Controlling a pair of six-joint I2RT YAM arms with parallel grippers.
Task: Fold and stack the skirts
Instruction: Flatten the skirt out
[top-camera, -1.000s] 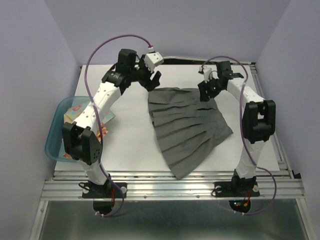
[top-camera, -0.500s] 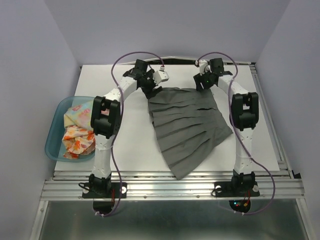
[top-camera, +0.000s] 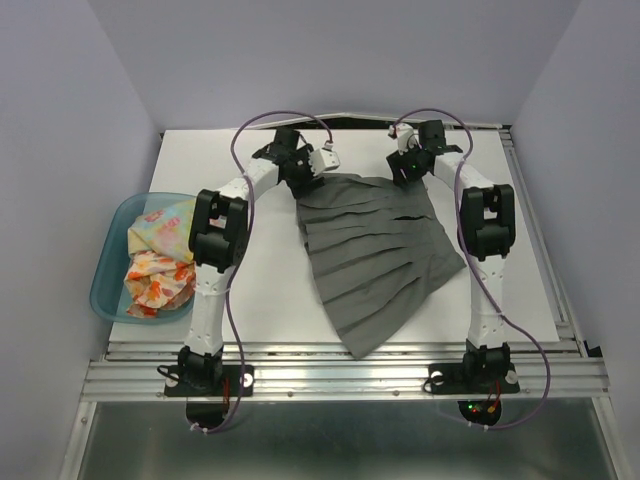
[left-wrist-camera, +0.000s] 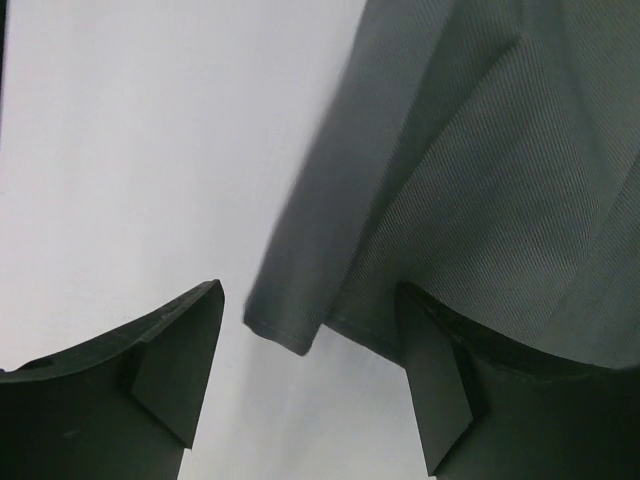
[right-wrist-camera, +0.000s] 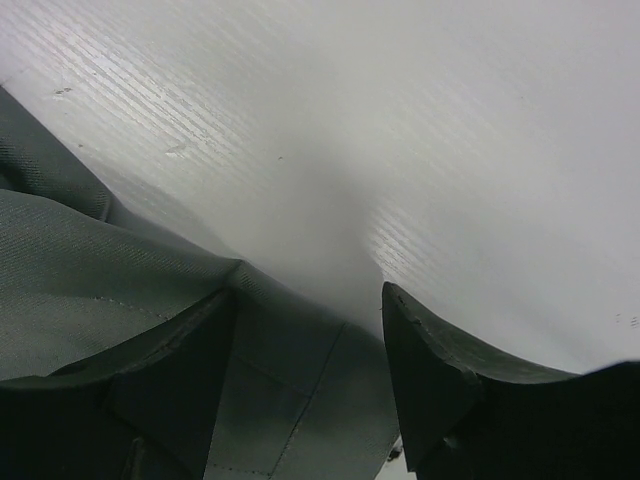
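The dark grey skirt (top-camera: 375, 255) lies spread flat on the white table (top-camera: 260, 270), waistband at the far side. My left gripper (top-camera: 308, 183) is open, low over the skirt's far left corner; in the left wrist view (left-wrist-camera: 310, 330) the corner of cloth (left-wrist-camera: 470, 180) lies between the fingers. My right gripper (top-camera: 403, 180) is open at the far right corner; in the right wrist view (right-wrist-camera: 310, 340) the waistband corner (right-wrist-camera: 290, 400) lies between its fingers. The pastel floral skirt (top-camera: 160, 222) and the white skirt with orange-red flowers (top-camera: 155, 280) lie bunched in the basin.
A translucent blue basin (top-camera: 108, 272) stands at the table's left edge. Metal rails (top-camera: 340, 375) run along the near edge, with both arm bases there. Purple walls close in the sides and back.
Both arms have reached farther forward and lowered their grippers onto the far corners of the grey skirt. The left arm moved off the basin side, uncovering the skirts in it.
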